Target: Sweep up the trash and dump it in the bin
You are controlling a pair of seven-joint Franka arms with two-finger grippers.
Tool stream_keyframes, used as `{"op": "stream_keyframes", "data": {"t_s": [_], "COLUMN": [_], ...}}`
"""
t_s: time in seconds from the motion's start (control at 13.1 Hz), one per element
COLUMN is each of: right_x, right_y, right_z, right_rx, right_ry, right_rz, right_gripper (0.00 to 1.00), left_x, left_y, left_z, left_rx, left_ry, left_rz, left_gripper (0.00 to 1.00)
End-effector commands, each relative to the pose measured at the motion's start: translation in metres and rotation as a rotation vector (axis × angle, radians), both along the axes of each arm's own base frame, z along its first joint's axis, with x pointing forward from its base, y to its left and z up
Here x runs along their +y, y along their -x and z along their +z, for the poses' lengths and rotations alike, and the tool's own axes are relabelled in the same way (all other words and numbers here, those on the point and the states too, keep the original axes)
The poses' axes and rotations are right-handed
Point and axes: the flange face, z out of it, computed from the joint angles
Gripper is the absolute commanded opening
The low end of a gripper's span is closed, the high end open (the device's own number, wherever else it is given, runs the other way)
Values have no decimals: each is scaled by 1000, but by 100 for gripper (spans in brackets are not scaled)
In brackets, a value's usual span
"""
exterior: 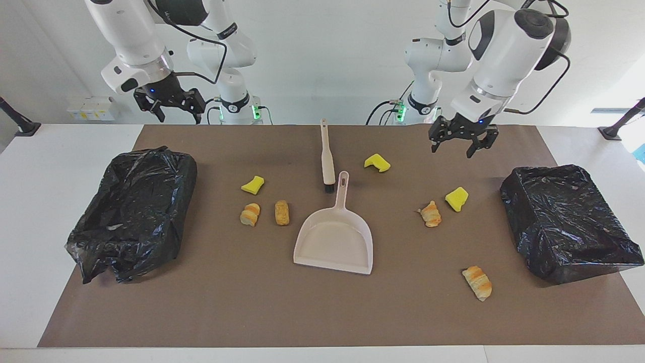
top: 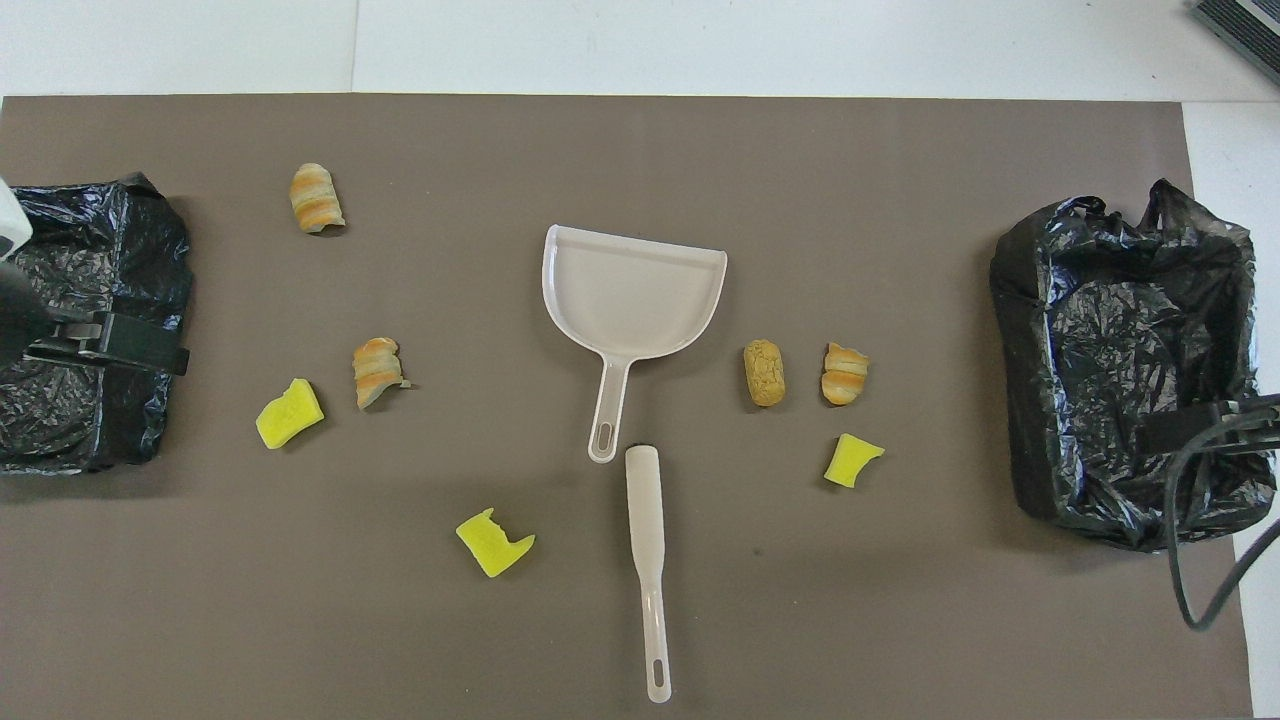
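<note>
Trash [exterior: 431,214] lies scattered on the counter [exterior: 252,312], seven pieces around the dustpan [exterior: 335,242] and brush [exterior: 327,156], none yet swept or dumped in either black bin [exterior: 133,212]; by the look of it, the whole job remains. Left pincer [exterior: 462,142], open and empty, hangs over the counter's left side, above the sponge [exterior: 456,198] and roll at its end. Right pincer [exterior: 171,107], also open and empty, hovers well apart from any piece.
</note>
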Motion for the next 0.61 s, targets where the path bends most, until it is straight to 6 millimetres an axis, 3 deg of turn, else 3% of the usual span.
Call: {"op": "stream_keyframes", "data": {"t_s": [0.0, 0.15, 0.31, 0.38, 0.54], "right_x": [35, 51, 91, 113, 123], "right_y": [-46, -69, -82, -86, -91], "right_z": [-23, -45, -71, -80, -86], "right_rx": [27, 33, 53, 26, 11], "right_ry": [7, 14, -39, -64, -106], "right_rz": [-39, -66, -81, -91, -114], "right_gripper": [100, 100, 100, 100, 100], "left_x": [-30, -67, -96, -118, -158], "left_y": [42, 68, 94, 118, 154], "left_z": [-28, -54, -75, -87, -117], "left_rx": [-20, 1, 30, 36, 22], "left_ry": [23, 15, 2, 0, 13], "left_rz": [33, 11, 11, 7, 5], "left_gripper": [100, 100, 100, 100, 100]}}
